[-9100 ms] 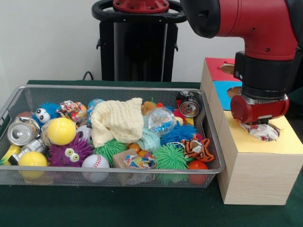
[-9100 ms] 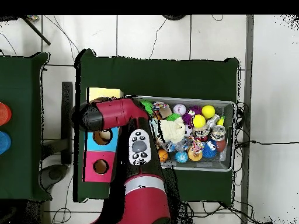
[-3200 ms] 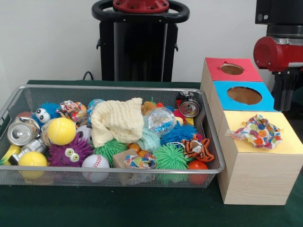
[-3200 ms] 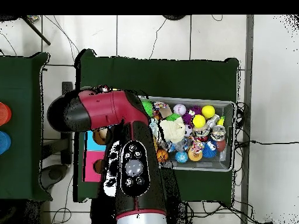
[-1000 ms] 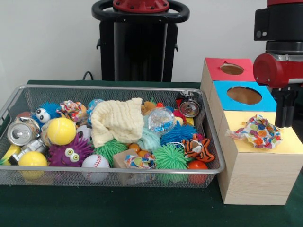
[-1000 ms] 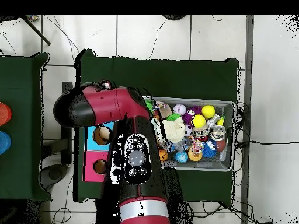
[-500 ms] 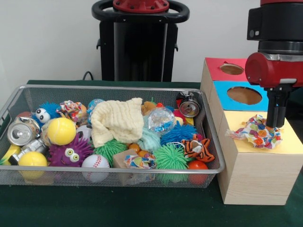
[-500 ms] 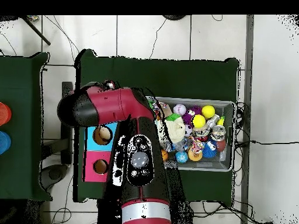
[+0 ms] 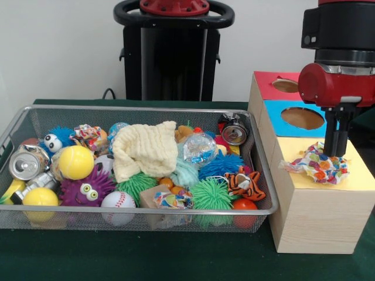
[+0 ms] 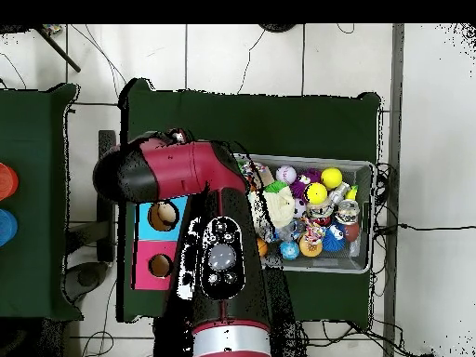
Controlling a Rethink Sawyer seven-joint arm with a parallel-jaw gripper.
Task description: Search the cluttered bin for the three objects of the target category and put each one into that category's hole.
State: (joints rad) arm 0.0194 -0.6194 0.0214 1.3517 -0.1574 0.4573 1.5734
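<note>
The end effector (image 9: 336, 153) hangs over the crumpled colourful paper wad (image 9: 317, 163), tips at its top edge; it is not gripping the wad. The wad lies on the wooden box's yellow panel (image 9: 360, 175), covering its hole, beside the wire bin (image 9: 261, 170) on the bench (image 9: 117, 254).

A crumpled wrapper (image 9: 317, 163) covers the yellow hole; the blue hole (image 9: 302, 118) and red hole (image 9: 285, 85) lie open.

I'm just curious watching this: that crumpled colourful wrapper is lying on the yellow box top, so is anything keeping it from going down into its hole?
Nothing else visibly blocks it. The crumpled wrapper sprawls across the yellow top, hiding any hole beneath. The gripper hangs right at its upper edge.
</note>
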